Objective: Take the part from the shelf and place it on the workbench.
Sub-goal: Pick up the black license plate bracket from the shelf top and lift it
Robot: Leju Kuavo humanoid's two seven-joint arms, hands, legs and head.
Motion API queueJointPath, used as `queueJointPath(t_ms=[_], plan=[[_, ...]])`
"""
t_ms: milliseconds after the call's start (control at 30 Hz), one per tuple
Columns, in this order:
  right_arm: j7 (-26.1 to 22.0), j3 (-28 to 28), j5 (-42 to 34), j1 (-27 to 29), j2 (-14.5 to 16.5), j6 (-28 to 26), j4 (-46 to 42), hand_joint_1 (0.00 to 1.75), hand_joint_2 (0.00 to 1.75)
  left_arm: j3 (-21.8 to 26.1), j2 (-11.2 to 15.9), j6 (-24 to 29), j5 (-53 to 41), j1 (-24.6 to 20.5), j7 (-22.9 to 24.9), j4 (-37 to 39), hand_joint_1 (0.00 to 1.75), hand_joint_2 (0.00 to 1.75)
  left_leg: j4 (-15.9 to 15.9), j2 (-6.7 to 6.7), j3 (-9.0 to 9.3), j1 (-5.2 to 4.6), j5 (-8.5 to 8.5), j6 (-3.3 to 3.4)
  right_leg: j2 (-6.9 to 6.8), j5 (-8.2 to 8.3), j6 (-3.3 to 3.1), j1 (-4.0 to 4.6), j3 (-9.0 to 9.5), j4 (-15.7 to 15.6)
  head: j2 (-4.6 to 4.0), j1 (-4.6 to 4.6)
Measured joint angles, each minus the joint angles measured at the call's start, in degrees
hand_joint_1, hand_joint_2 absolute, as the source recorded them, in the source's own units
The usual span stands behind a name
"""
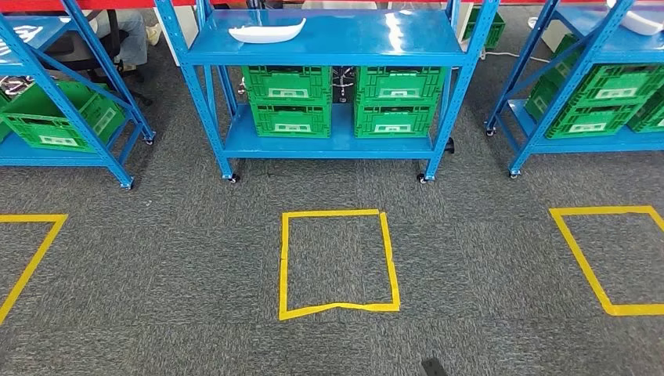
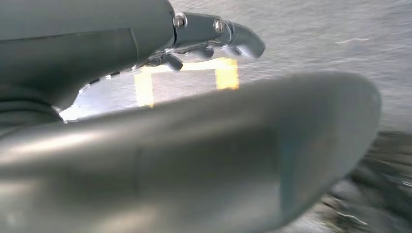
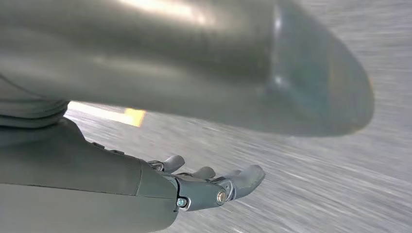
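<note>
Head view: the white part (image 1: pixel 266 32) lies flat on the top board of the middle blue shelf (image 1: pixel 329 48), near its left end, well apart from the robot and untouched. Below it, green crates (image 1: pixel 341 100) stand stacked in pairs on the lower board; their pale labels are too small to read. A yellow tape square (image 1: pixel 337 263) on the grey carpet in front of the shelf probably marks a standing spot. Wrist views: the left hand (image 2: pixel 204 36) and right hand (image 3: pixel 214 184) hang over the carpet, fingers (image 3: pixel 245 178) extended and apart, holding nothing (arms idle, as suits an approach on foot). No writing is legible anywhere.
</note>
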Motion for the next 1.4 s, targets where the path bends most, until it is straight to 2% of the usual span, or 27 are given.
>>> queueJointPath(t_ms=[67, 100, 133, 267, 400, 533, 633, 667, 700, 767, 833, 1033, 1100, 1167, 1200, 1233, 1267, 1300, 1333, 1400], plan=[[0.02, 0.00, 0.00, 2.19, 0.02, 0.01, 1.65, 0.00, 0.00, -0.01, -0.18, 0.00, 0.00, -1.86, -0.06, -1.71, 0.00, 0.00, -0.04, -0.17, -0.38, -0.06, 0.03, 0.17, -0.25, 0.02, -1.23, 0.09, 0.20, -0.02, 0.00, 0.18], [-0.01, 0.00, 0.00, 2.85, 0.02, 0.01, 1.91, 0.00, 0.00, -0.01, -0.16, 0.00, 0.00, -2.33, -0.06, -2.01, 0.00, 0.00, -0.03, 0.00, -0.39, -0.11, 0.01, 0.33, -0.18, 0.17, -1.44, 0.09, 0.21, -0.16, 0.00, 0.26], [-0.09, 0.00, 0.01, 3.13, 0.02, 0.00, 2.06, 0.00, 0.00, -0.01, -0.17, 0.00, 0.00, -2.59, 0.02, -2.25, 0.00, 0.00, -0.01, 0.22, -0.37, -0.15, 0.01, 0.50, -0.08, 0.38, -1.37, 0.06, 0.20, -0.34, 0.00, 0.28], [-0.21, 0.00, 0.01, 3.14, -0.01, -0.01, 2.87, 0.00, 0.00, -0.01, -0.16, 0.00, 0.00, -2.56, 0.12, -3.20, 0.00, 0.00, 0.09, 0.14, -0.34, -0.26, 0.04, 1.21, -0.35, 0.57, -0.69, 0.01, 0.37, -0.91, 0.00, 0.30], [-0.21, 0.00, 0.01, 2.98, 0.02, -0.01, 3.26, 0.00, 0.00, 0.00, -0.16, 0.00, 0.00, -2.55, 0.12, -3.64, 0.00, 0.00, 0.16, -0.10, -0.48, -0.46, 0.00, 1.39, -0.64, 0.57, 1.26, -0.29, 0.44, -1.10, 0.00, 0.28], [-0.21, 0.00, 0.01, 3.05, 0.02, -0.01, 3.39, 0.00, 0.00, 0.00, -0.14, 0.00, 0.00, -2.67, 0.12, -3.90, 0.00, 0.00, 0.30, -0.06, -0.34, -0.61, -0.10, 1.51, -0.59, 0.55, 1.73, -0.39, 0.38, -1.28, 0.00, 0.27], [-0.16, 0.00, 0.00, 4.15, 0.14, -0.01, 5.24, 0.00, 0.00, 0.01, 0.03, 0.00, 0.00, -3.65, 0.12, -5.86, 0.00, 0.00, -0.27, 0.18, 0.05, -0.96, -0.14, 2.46, -0.50, 1.32, 2.68, -0.48, 0.45, -1.46, 0.00, 0.24], [-0.08, 0.00, 0.00, 4.93, 0.17, -0.01, 6.70, 0.00, 0.00, 0.01, 0.02, 0.00, 0.00, -4.48, 0.09, -7.35, 0.00, 0.00, -0.83, 0.07, 0.19, -0.77, 0.06, 2.79, -0.82, 1.51, 2.93, -0.46, 0.47, -1.02, 0.00, 0.24], [-0.01, 0.00, -0.01, 5.91, 0.17, -0.01, 8.33, 0.00, 0.00, 0.01, -0.03, 0.00, 0.00, -5.59, 0.04, -9.02, 0.00, 0.00, -1.25, -0.15, 0.37, -0.58, 0.23, 2.97, -1.41, 1.30, 3.06, -0.37, 0.35, -0.06, 0.00, 0.27], [0.12, 0.01, 0.00, 8.15, 0.17, -0.01, 11.37, 0.00, 0.00, 0.01, -0.07, 0.00, 0.00, -8.12, -0.06, -12.08, 0.00, 0.00, -1.57, -0.62, 0.79, -0.17, 0.46, 3.12, -2.56, -1.18, 3.09, -0.42, -1.47, 3.85, 0.00, 0.60], [0.14, 0.02, 0.01, 9.30, 0.17, -0.01, 12.98, 0.00, 0.00, 0.02, -0.05, 0.00, 0.00, -9.44, -0.09, -13.66, 0.00, 0.00, -1.53, -0.73, 0.83, -0.15, 0.43, 3.15, -3.03, -3.47, 3.08, -0.41, -3.36, 7.44, 0.00, 0.91], [0.14, 0.02, 0.01, 9.51, 0.17, -0.01, 13.29, 0.00, 0.00, 0.02, -0.05, 0.00, 0.00, -9.67, -0.09, -13.93, 0.00, 0.00, -1.52, -0.73, 0.83, -0.15, 0.42, 3.13, -3.07, -4.03, 3.10, -0.43, -3.92, 8.43, 0.00, 0.94], [0.14, 0.02, 0.01, 10.14, 0.15, -0.01, 14.18, 0.00, 0.00, 0.03, -0.01, 0.00, 0.00, -10.18, -0.07, -14.77, 0.00, 0.00, -1.48, -0.68, 0.81, -0.17, 0.35, 3.00, -3.13, -5.50, 3.18, -0.46, -5.57, 11.33, 0.00, 0.92], [0.15, 0.02, 0.01, 11.29, 0.09, -0.01, 15.51, 0.00, 0.00, 0.07, 0.08, 0.00, 0.00, -10.93, -0.04, -16.07, 0.00, 0.00, -1.30, -0.58, 0.81, -0.07, 0.18, 2.56, -3.28, -6.62, 3.40, -0.62, -7.65, 14.71, 0.00, 0.92], [0.14, 0.02, 0.01, 11.49, 0.03, -0.01, 15.79, 0.00, 0.00, 0.08, 0.06, 0.00, 0.00, -10.95, -0.02, -16.25, 0.00, 0.00, -1.12, -0.51, 0.82, 0.09, 0.04, 2.24, -3.36, -5.72, 3.61, -0.80, -7.39, 13.84, 0.00, 0.93], [0.02, 0.02, 0.01, 9.61, 0.07, -0.01, 14.17, 0.00, 0.00, 0.07, 0.03, 0.00, 0.00, -9.04, 0.08, -14.47, 0.00, 0.00, -0.46, -0.01, 1.13, 0.29, -0.45, 1.16, -3.71, -4.07, 3.09, -0.97, -6.15, 10.85, 0.00, 0.96], [-0.09, 0.02, 0.01, 6.78, 0.12, -0.01, 11.44, 0.00, 0.00, 0.05, -0.03, 0.00, 0.00, -6.34, 0.14, -11.48, 0.00, 0.00, 0.16, 0.57, 1.41, 0.52, -0.95, 0.10, -3.95, -2.39, 2.26, -1.07, -4.40, 7.42, 0.00, 0.96], [-0.22, 0.02, 0.01, 3.56, 0.18, -0.01, 8.20, 0.00, 0.00, 0.03, -0.08, 0.00, 0.00, -3.22, 0.26, -8.01, 0.00, 0.00, 1.06, 1.04, 1.61, 0.72, -1.70, -0.93, -4.14, -0.98, 1.30, -1.13, -2.72, 4.29, 0.00, 0.96], [-0.33, 0.02, 0.01, 0.12, 0.28, -0.01, 4.59, 0.00, 0.00, 0.02, -0.09, 0.00, 0.00, 0.06, 0.33, -4.29, 0.00, 0.00, 2.38, 1.45, 1.54, 0.83, -2.72, -1.82, -4.23, -0.30, 0.19, -1.06, -1.64, 2.41, 0.00, 0.91], [-0.32, 0.01, 0.01, -3.12, 0.27, -0.01, 0.28, 0.00, 0.00, 0.02, -0.04, 0.00, 0.00, 3.34, 0.36, 0.18, 0.00, 0.00, 7.48, 1.22, -1.11, 0.82, -5.81, -2.01, -3.59, -0.30, -0.44, -0.88, -1.44, 2.42, 0.00, 0.65]])
